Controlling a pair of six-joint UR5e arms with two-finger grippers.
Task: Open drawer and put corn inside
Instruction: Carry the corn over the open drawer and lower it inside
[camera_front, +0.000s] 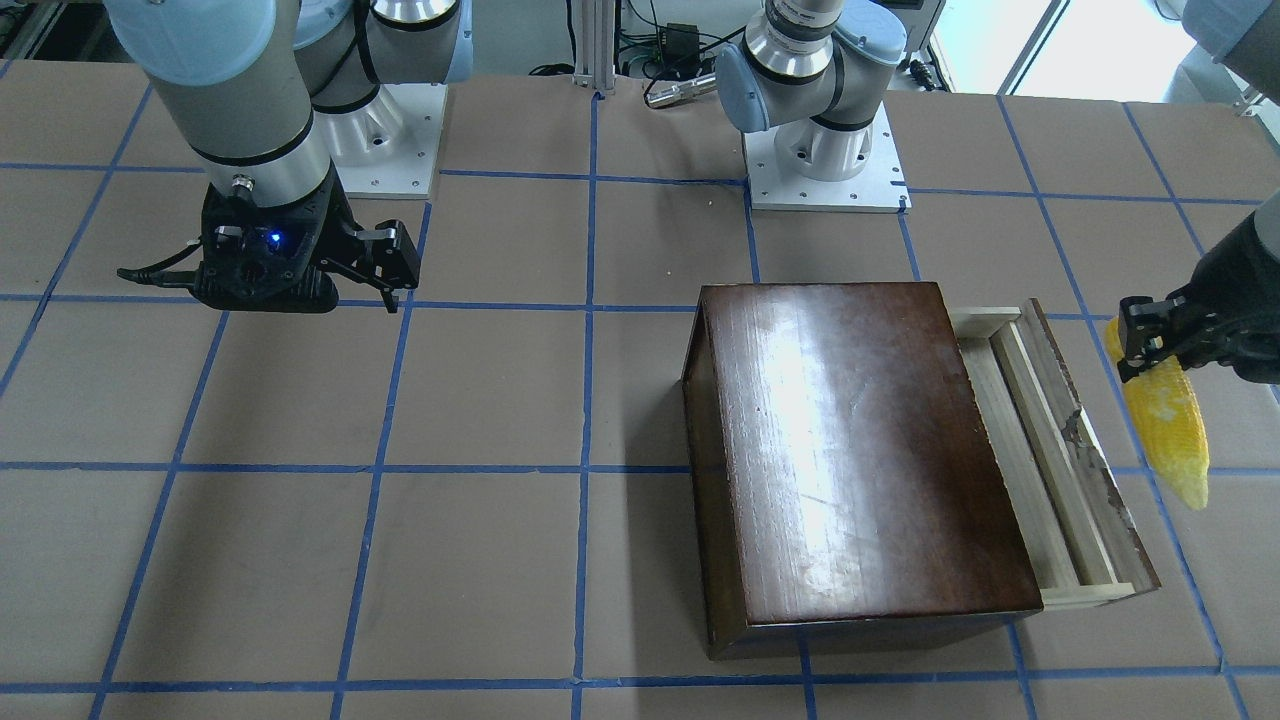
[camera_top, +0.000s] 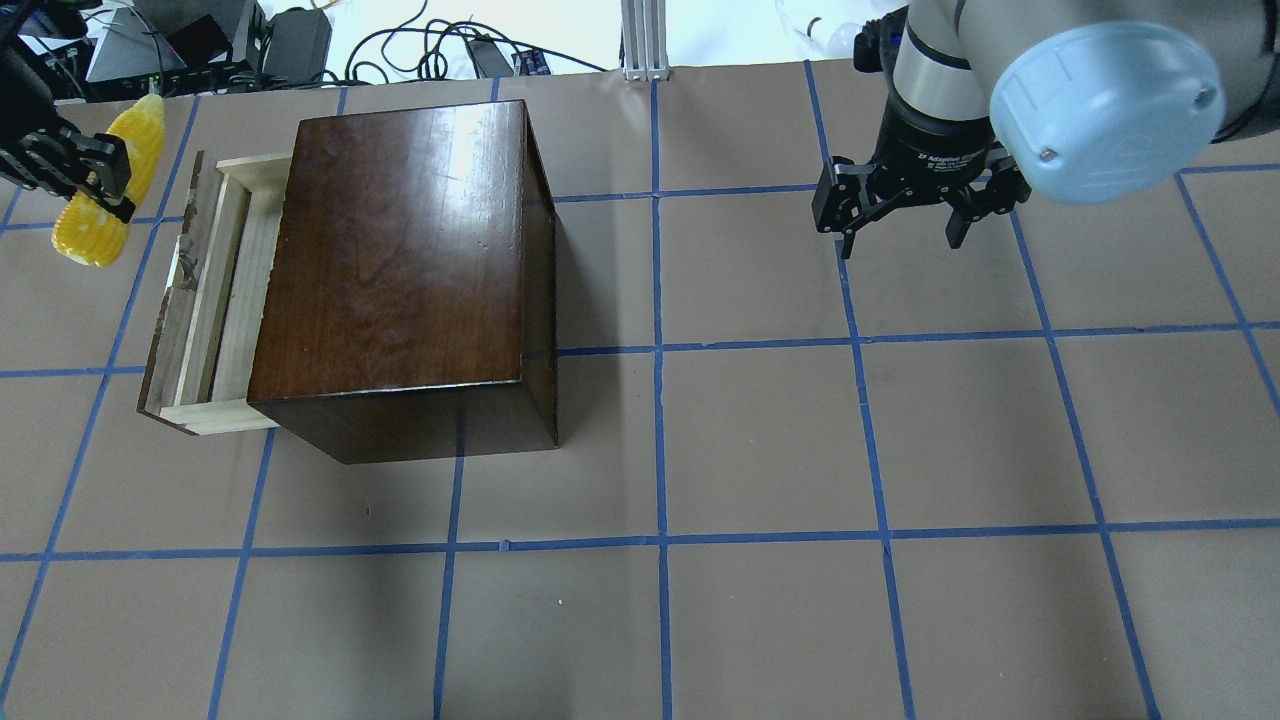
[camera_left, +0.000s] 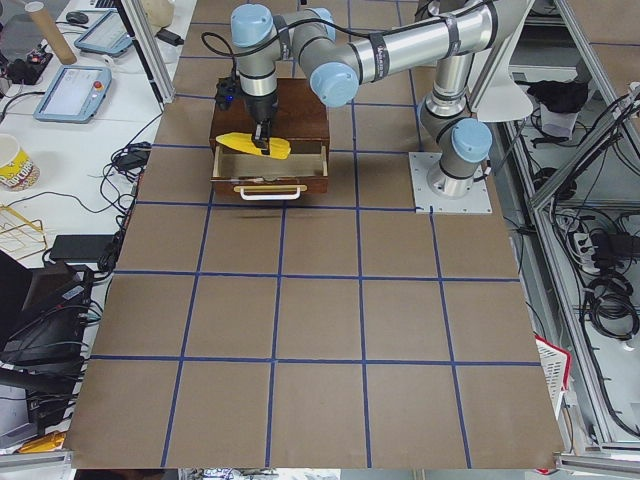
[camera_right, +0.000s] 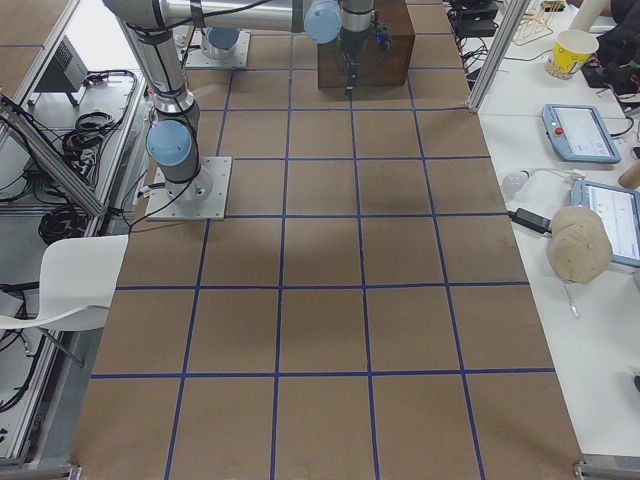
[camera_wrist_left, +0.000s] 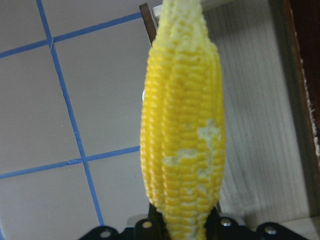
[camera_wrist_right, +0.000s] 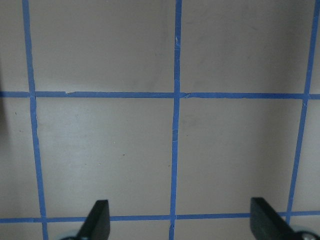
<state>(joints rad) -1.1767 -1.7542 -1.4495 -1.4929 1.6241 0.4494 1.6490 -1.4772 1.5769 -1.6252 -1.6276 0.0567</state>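
The glossy dark-brown box (camera_front: 860, 440) stands on the table, also in the overhead view (camera_top: 400, 260). Its drawer (camera_front: 1040, 440) is pulled out, and the pale tray (camera_top: 215, 290) shows nothing inside. My left gripper (camera_front: 1135, 350) is shut on the thick end of the yellow corn (camera_front: 1170, 430). It holds the corn in the air just outside the drawer's chipped front panel, roughly parallel to it (camera_top: 100, 200). The left wrist view shows the corn (camera_wrist_left: 182, 140) with the drawer's pale wood on its right. My right gripper (camera_top: 897, 225) is open and empty, far from the box (camera_wrist_right: 182, 225).
The table is brown with a grid of blue tape. The two arm bases (camera_front: 825, 150) (camera_front: 380, 130) are bolted at the robot's edge of the table. Cables and gear lie beyond the far table edge (camera_top: 300, 40).
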